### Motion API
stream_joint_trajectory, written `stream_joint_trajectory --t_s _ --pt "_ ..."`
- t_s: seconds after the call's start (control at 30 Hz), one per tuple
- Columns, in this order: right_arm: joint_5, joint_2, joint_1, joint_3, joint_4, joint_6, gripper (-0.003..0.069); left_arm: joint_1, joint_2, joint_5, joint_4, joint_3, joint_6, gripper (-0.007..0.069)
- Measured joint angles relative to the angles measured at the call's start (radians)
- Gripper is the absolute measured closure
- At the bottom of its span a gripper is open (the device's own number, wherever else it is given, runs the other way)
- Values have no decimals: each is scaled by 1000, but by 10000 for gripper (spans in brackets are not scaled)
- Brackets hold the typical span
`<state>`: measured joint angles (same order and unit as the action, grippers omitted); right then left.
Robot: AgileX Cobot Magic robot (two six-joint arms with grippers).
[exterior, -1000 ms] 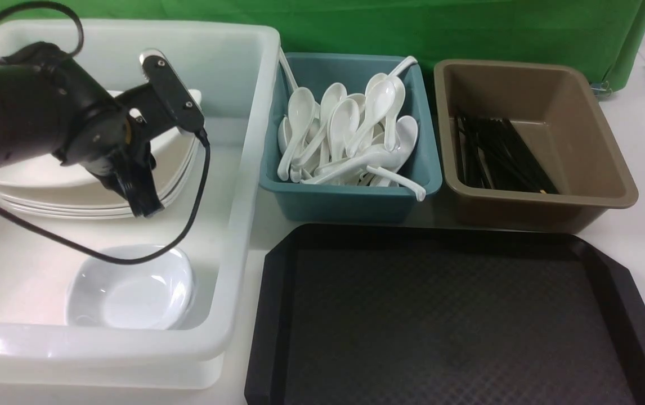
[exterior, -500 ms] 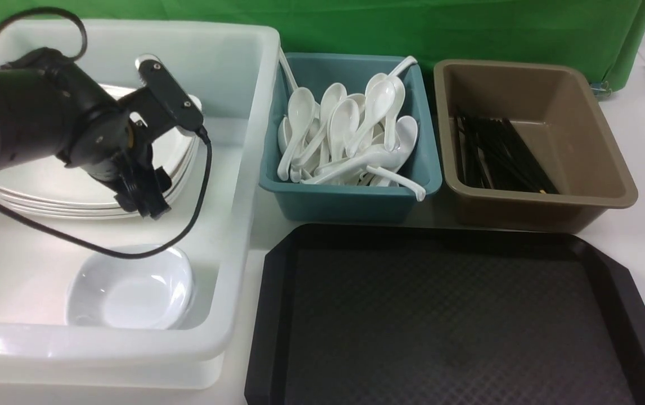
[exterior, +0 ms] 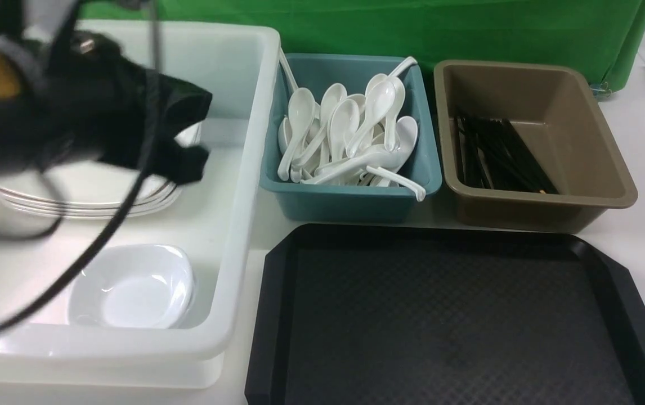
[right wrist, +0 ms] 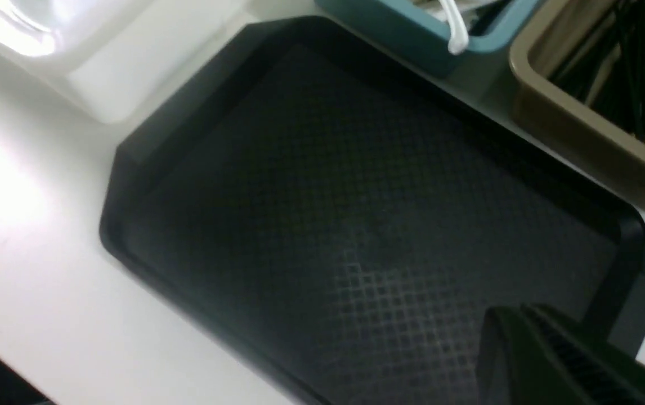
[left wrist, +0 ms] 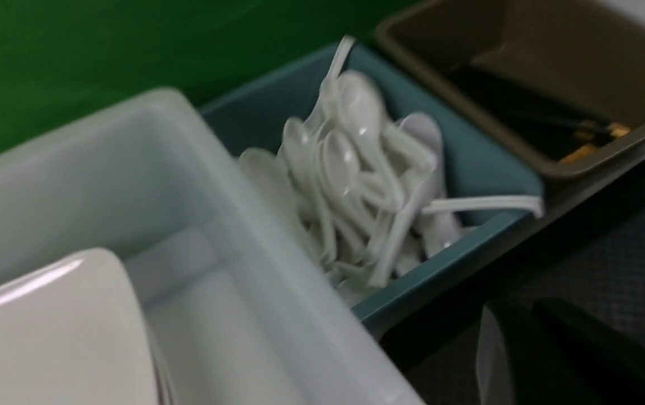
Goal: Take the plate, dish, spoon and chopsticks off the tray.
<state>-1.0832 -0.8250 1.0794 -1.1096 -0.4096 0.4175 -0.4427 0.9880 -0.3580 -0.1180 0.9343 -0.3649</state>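
Nearest us we see the black tray (exterior: 457, 320) bare of tableware, and to its left the white tub (exterior: 238, 185) holding a small white dish (exterior: 131, 287) in front and, farther back, a stack of plates (exterior: 86, 194) with the large square plate (exterior: 83, 180) on top. Beyond the tray, the teal bin (exterior: 350, 202) holds the heap of white spoons (exterior: 350, 138) and the brown bin (exterior: 536, 197) holds the black chopsticks (exterior: 497, 154). Our left gripper (exterior: 184, 152), blurred above the plates, is closed and empty; our right gripper (right wrist: 547, 360), over the tray's corner, is likewise closed on nothing.
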Motion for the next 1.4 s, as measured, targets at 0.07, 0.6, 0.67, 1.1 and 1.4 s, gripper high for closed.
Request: stream_joint_trajectory --t_s 0.07,0.6,0.67,1.1,1.4 --pt "-4 0 0 12 -8 23 624 -17 -125 79 -54 -113 -20 615" --pt "-8 0 0 19 -10 97 571 -29 -652 349 -13 -625 -29 613" --pt "-8 0 0 19 -10 97 569 -29 -652 347 -12 -664 -29 613" --pt "318 135 -487 245 217 -217 641 -29 -652 344 -11 -835 -29 613" --pt "732 522 -911 807 556 -594 643 -29 -652 343 -11 -882 -29 613"
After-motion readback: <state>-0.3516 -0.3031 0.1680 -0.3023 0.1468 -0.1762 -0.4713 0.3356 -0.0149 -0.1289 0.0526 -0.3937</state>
